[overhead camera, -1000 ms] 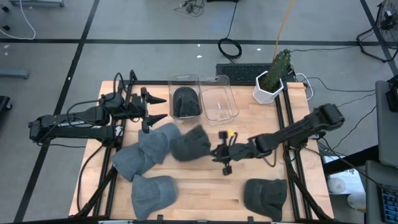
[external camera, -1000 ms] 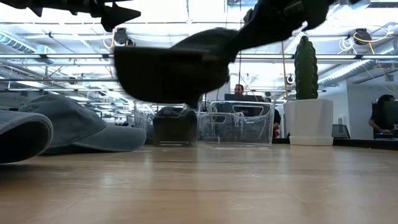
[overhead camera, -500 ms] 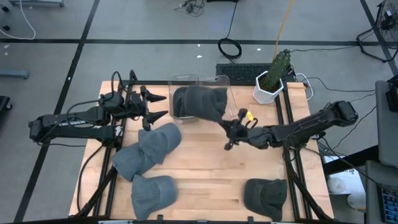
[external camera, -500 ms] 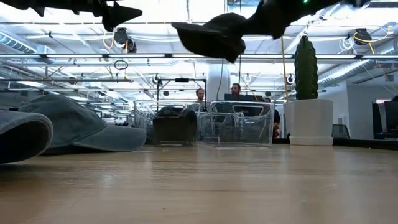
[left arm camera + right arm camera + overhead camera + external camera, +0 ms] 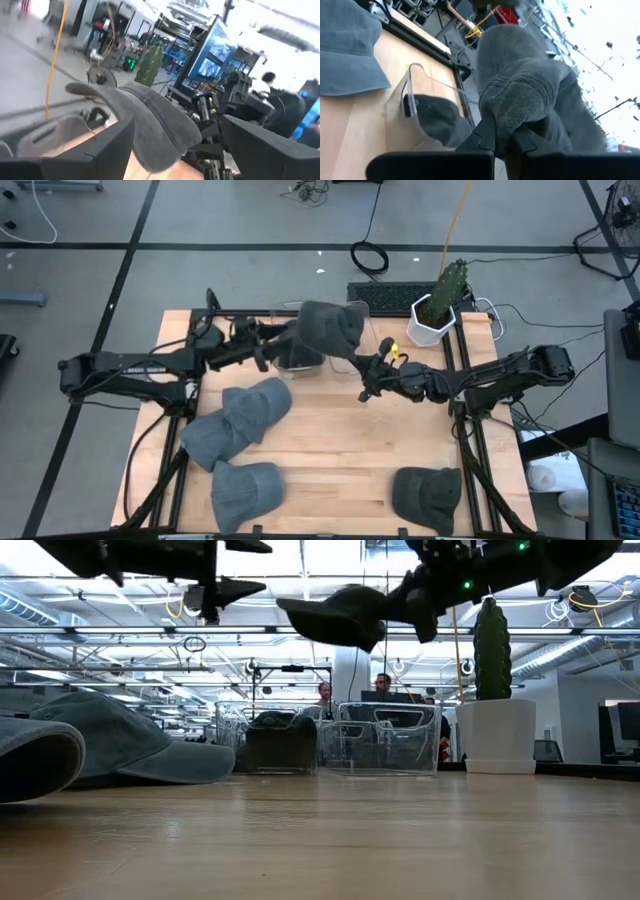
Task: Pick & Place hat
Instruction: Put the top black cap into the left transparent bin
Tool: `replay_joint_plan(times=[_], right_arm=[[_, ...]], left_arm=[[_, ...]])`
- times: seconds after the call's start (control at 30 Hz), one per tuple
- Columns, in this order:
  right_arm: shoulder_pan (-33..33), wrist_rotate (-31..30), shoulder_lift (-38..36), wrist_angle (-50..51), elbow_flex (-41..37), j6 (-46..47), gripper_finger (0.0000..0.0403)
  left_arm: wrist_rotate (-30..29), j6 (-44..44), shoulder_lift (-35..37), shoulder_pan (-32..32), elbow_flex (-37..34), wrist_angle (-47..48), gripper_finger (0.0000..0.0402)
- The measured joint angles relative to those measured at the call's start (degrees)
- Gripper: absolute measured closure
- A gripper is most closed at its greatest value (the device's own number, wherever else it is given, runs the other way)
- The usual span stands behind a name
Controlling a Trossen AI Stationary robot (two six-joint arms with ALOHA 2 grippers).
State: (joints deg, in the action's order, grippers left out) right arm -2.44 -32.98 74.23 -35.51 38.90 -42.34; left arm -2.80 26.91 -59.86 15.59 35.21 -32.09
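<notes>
Your right gripper (image 5: 358, 367) has carried the hat (image 5: 330, 330), still clamped, up over the clear bins (image 5: 352, 340). Left gripper (image 5: 268, 348) has slid in alongside, fingers apart, so looks like handoff or drop time.

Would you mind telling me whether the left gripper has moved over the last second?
Yes. In the high view the left gripper has moved rightward toward the clear bins, now close to the gray cap held by the right gripper.
</notes>
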Motion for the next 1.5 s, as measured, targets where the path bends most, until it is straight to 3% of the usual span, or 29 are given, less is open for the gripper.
replay_joint_plan(times=[0.27,0.47,0.83,1.17,1.5], right_arm=[[0.4,0.4,-0.1,-2.8,0.0,-5.3,0.0403],[0.2,4.6,-0.1,-3.4,0.0,-5.3,0.0403],[0.1,4.7,-0.1,-3.3,0.0,-5.4,0.0403],[2.5,4.4,-0.1,-6.5,0.1,-0.9,0.0403],[3.6,1.5,-0.1,-6.6,0.1,2.5,0.0403]], left_arm=[[0.9,14.9,-0.7,5.0,2.7,4.1,0.0096],[5.3,24.4,-3.1,6.2,2.7,5.7,0.0096],[7.9,25.8,-7.1,6.0,2.8,-1.5,0.0103],[9.7,20.5,-6.4,3.2,2.7,-5.3,0.0187],[9.7,19.3,-6.5,3.0,2.7,-5.4,0.0235]])
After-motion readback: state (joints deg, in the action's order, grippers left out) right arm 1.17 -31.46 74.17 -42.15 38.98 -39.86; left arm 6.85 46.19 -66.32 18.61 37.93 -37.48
